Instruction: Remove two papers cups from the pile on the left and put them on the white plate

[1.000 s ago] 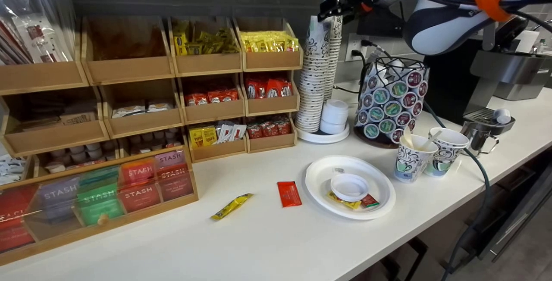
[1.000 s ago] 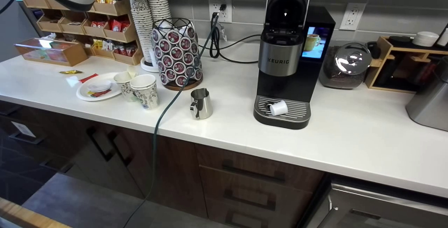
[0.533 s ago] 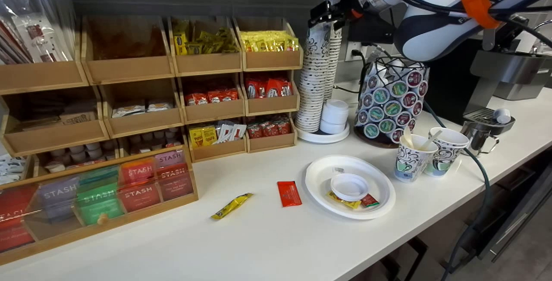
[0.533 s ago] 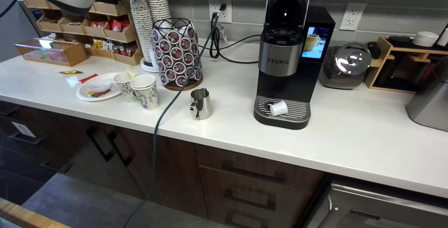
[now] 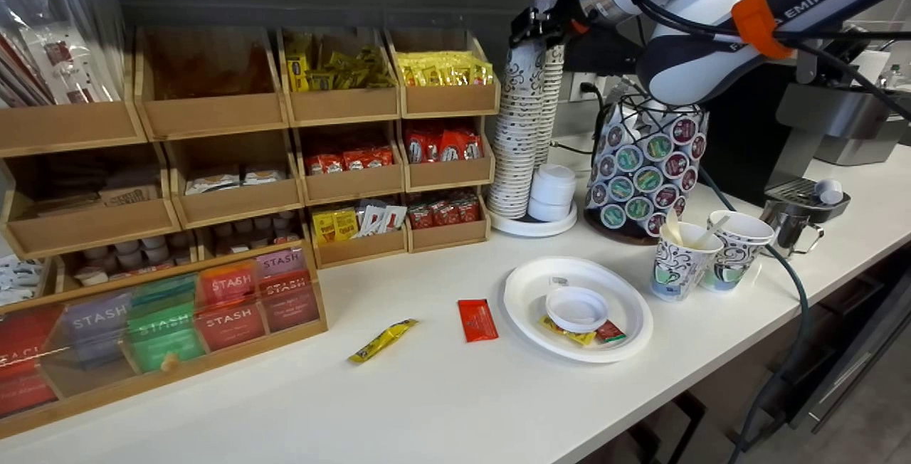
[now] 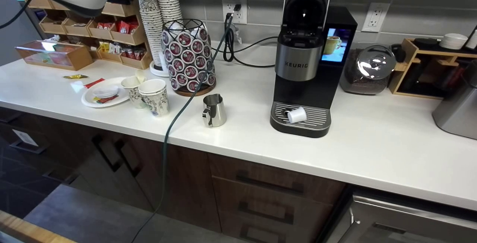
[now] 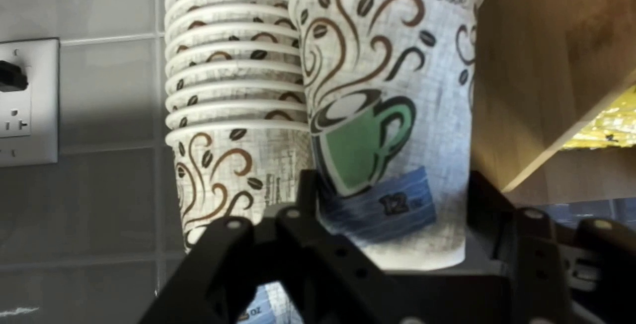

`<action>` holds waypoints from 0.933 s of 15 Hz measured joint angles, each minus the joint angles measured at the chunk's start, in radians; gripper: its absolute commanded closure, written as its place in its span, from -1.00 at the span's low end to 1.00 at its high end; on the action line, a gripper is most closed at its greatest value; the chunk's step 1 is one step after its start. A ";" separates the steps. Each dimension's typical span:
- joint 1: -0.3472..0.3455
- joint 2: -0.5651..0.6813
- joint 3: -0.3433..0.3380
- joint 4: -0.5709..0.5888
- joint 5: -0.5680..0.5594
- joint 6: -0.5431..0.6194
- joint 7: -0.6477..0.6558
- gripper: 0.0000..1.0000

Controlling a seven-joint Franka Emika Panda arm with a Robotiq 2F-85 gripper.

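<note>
The pile [image 5: 516, 144], the nearer, shorter column of nested patterned cups, stands upside down beside the wooden bins in both exterior views [image 6: 152, 30]. Its top cup [image 7: 427, 130] fills the middle of the wrist view, base toward me. My gripper [image 5: 535, 37] is at the top of the pile. In the wrist view my fingers [image 7: 392, 182] stand on either side of the cup's base end, close against it. I cannot tell whether they grip it. The white plate [image 5: 528, 304] lies on the counter, holding a small white bowl [image 5: 576, 307] and packets.
The taller cup column [image 7: 236, 95] stands right beside the pile, by my left finger in the wrist view. A pod rack [image 5: 644, 165], two loose cups [image 5: 680, 265] with stirrers, small bowls [image 5: 551, 190] and wooden bins [image 5: 349, 108] are near. A cable [image 6: 179, 116] crosses the counter.
My gripper has come down and slightly left in an exterior view onto the pile's top cup. The arm behind it has lowered and shifted too. The cups and plate have not moved.
</note>
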 measured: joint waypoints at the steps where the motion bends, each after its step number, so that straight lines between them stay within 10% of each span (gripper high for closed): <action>1: 0.006 0.004 -0.007 0.004 0.002 0.000 0.004 0.11; 14: 0.051 0.008 -0.100 0.018 0.012 0.074 0.053 0.11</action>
